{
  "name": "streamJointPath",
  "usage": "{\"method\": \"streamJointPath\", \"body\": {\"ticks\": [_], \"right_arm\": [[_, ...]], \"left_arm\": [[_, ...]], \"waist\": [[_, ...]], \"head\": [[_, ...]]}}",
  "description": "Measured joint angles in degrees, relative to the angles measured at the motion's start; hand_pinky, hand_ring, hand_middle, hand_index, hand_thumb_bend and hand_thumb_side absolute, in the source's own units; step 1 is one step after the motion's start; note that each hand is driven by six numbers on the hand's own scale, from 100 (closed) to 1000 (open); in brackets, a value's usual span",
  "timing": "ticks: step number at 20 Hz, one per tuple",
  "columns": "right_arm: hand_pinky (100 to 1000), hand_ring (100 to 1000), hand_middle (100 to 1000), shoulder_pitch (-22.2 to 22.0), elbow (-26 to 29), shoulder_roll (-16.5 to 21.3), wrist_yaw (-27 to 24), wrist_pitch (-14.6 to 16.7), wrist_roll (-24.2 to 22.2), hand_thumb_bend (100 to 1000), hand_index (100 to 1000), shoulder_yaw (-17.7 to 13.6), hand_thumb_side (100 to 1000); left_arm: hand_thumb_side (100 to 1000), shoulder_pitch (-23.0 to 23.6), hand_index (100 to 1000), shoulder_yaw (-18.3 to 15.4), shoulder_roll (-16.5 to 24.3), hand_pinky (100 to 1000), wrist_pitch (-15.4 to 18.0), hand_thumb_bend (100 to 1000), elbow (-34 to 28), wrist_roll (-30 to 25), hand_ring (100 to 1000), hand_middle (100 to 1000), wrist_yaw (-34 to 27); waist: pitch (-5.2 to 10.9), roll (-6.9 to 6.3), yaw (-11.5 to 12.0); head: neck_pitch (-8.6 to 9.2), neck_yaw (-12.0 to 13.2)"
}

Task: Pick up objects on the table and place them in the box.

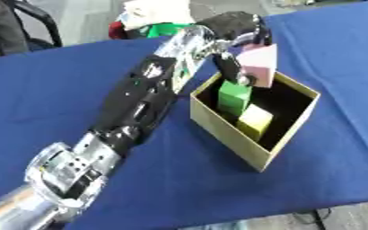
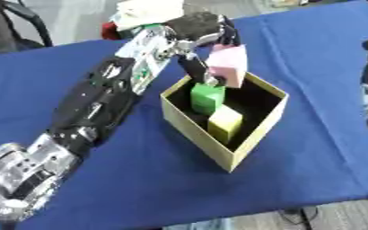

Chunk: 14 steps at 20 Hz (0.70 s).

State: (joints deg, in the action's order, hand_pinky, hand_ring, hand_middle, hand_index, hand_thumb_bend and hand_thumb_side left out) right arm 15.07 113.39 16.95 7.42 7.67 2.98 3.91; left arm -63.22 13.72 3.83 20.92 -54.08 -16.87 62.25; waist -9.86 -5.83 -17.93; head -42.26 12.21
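One robot hand [image 2: 203,31] — left — fingers curled round pink block [image 2: 227,65] over box [image 2: 218,152].

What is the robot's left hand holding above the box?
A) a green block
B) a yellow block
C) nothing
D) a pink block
D: the left hand has its fingers round a pink block over the box, while the green block and yellow block already lie inside.

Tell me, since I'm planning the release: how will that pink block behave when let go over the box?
The pink block, in the left hand, looks rigid and flat-faced, so it probably won't roll. Landing on the green block, it may tip.
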Motion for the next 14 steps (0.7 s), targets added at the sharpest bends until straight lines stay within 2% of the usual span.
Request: {"method": "streamJointPath", "body": {"ticks": [1,4,6,7,10,14], "right_arm": [[828,912,713,0.00,0.00,0.00,0.00,0.02,-0.03,100,920,0.00,543],[819,909,713,-0.01,0.00,-0.02,0.00,-0.01,-0.07,100,919,0.00,545],[816,907,712,-0.01,0.00,-0.04,0.01,-0.03,-0.09,100,920,0.00,544],[815,907,712,-0.01,0.00,-0.04,0.01,-0.03,-0.10,100,920,0.00,543],[822,910,713,-0.01,0.00,-0.05,0.01,0.08,-0.21,100,920,0.00,547],[826,912,711,-0.22,0.00,-0.05,0.01,-0.03,-0.33,100,920,-0.02,551]], "left_arm": [[380,0.00,775,-0.01,-0.25,743,0.63,650,0.35,-0.06,625,585,-0.32],[411,0.42,801,0.00,-0.86,753,2.30,732,1.69,-0.58,668,631,-0.97],[473,0.48,836,0.00,-0.89,765,3.02,857,1.96,-0.76,711,698,-1.12],[486,0.49,840,0.00,-0.90,767,3.28,879,2.00,-0.80,715,707,-1.14],[530,0.54,844,-0.01,-0.90,766,3.55,913,1.69,-0.69,716,716,-0.97],[565,0.70,842,-1.04,-0.49,742,1.97,831,-0.37,1.05,688,692,-1.01]], "waist": [[-0.01,0.05,-0.10],[-0.20,0.06,-0.23],[-0.21,0.06,-0.23],[-0.21,0.06,-0.22],[-0.21,0.06,-0.04],[-0.19,0.26,0.61]], "head": [[0.01,0.06],[0.03,0.19],[0.04,0.20],[0.04,0.20],[0.04,0.19],[0.04,0.05]]}}
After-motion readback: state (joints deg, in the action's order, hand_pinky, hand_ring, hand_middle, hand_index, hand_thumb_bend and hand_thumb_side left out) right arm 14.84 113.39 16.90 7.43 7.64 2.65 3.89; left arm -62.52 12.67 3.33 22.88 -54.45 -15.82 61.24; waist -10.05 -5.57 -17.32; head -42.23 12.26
